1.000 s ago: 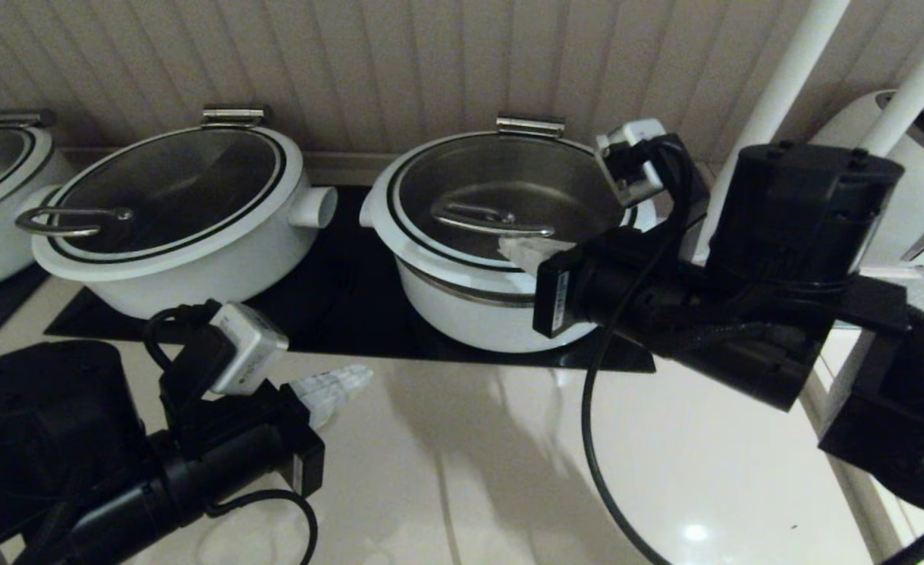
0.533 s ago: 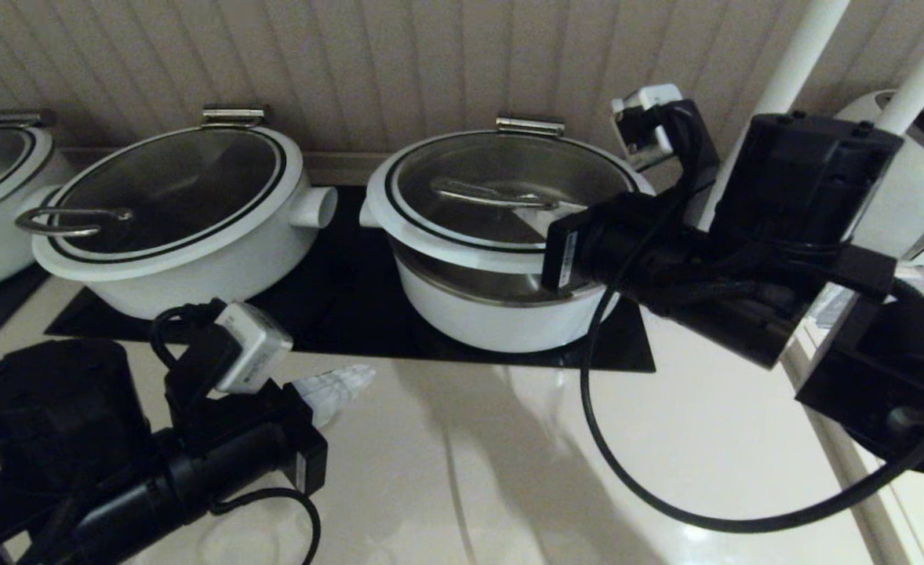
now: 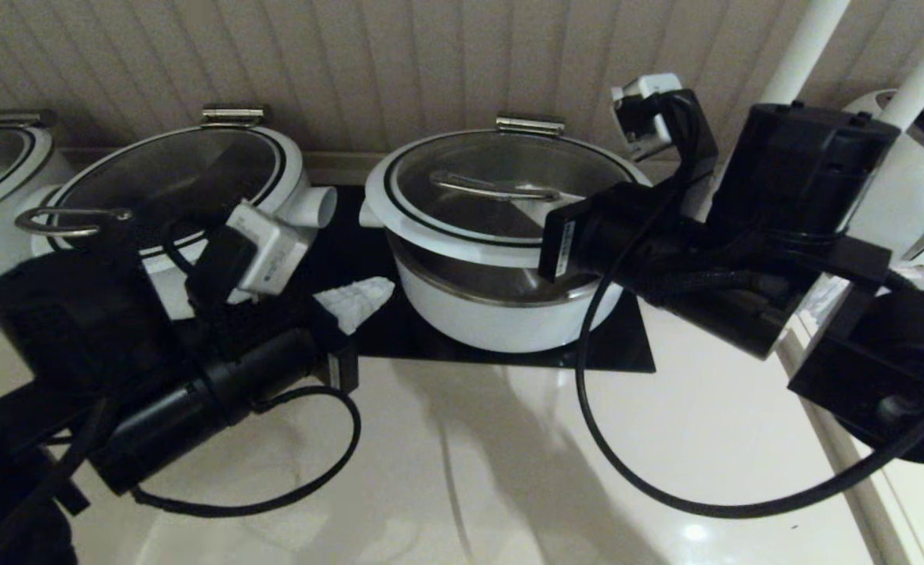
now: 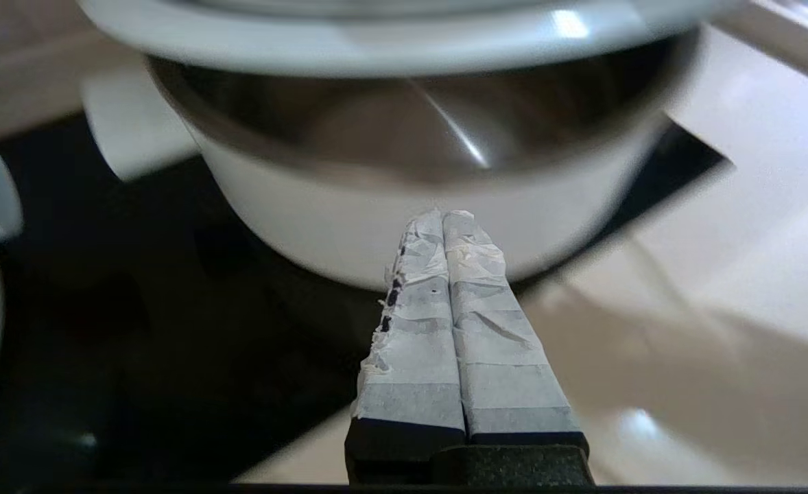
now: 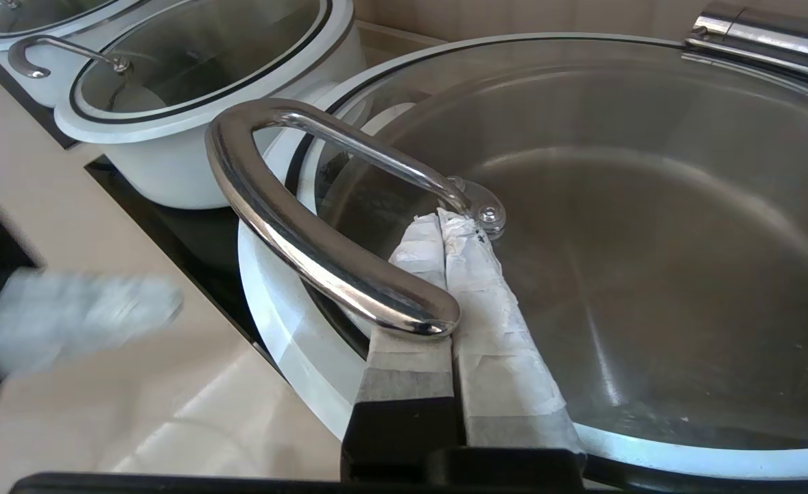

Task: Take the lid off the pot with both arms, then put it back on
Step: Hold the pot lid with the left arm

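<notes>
Countertop [image 3: 470, 471] fills the lower frame, with a black mat [image 3: 431, 333] across the centre. On the mat sits the pot [image 3: 501, 314]; the lid [image 3: 501, 196] is tilted above it, front edge raised. Right gripper [image 5: 448, 223], fingers pressed together, is tucked under the lid's handle [image 5: 294, 226]. Left gripper [image 4: 443, 219], clenched on nothing, hovers left of the pot.

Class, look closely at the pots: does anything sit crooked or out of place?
Yes. The lid is tilted above the pot, raised at the front so the steel inside shows. The right gripper, fingers together, is hooked under its handle. The left gripper, shut, is beside the pot.
</notes>
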You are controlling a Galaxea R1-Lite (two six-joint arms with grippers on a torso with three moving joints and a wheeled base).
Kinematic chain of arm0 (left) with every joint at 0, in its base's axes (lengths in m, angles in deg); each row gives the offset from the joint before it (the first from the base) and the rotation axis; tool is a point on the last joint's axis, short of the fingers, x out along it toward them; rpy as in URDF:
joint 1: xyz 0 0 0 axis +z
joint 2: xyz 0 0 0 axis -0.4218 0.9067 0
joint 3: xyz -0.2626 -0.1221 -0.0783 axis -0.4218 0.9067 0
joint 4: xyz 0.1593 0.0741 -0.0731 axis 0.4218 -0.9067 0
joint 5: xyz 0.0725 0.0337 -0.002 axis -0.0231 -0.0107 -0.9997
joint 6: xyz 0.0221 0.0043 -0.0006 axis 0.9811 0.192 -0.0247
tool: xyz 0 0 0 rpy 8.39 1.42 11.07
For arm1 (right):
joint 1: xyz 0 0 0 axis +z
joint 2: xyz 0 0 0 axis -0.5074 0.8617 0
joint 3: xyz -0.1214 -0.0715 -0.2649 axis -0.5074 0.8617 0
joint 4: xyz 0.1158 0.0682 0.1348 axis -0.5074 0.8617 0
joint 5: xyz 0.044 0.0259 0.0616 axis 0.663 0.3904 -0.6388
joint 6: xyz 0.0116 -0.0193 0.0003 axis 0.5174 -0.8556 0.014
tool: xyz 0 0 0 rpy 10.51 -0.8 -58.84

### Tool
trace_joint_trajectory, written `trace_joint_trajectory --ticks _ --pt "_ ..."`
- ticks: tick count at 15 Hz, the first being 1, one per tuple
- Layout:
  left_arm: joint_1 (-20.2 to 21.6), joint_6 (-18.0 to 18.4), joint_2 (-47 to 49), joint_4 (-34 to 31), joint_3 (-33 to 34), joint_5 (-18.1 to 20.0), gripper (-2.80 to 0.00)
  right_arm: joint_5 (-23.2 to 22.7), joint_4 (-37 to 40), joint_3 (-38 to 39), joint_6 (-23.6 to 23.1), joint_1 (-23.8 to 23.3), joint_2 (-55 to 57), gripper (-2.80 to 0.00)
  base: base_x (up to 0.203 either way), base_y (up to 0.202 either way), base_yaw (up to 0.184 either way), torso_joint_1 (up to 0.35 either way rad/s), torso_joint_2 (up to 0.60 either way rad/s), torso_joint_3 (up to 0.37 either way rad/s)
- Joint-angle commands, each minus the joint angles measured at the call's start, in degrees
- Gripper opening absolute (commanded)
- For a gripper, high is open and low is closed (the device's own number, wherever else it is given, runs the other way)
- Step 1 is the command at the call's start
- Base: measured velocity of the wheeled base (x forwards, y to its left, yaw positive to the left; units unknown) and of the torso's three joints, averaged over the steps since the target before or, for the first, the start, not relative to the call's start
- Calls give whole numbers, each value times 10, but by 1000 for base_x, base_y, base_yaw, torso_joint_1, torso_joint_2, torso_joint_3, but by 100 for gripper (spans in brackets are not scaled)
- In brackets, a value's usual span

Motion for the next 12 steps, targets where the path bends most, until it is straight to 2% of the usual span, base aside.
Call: trace_joint_trajectory --ticks 1,8,12 --pt "0 -2 35 4 -31 -4 -280 0 -3 0 -1 0 -1 -280 0 0 0 0 0 0" --pt "1 -4 90 9 -92 -4 -280 0 -3 0 -5 0 -5 -280 0 0 0 0 0 0" --pt "1 -5 109 10 -104 -10 -280 1 -4 5 -15 0 -11 -280 0 0 0 0 0 0"
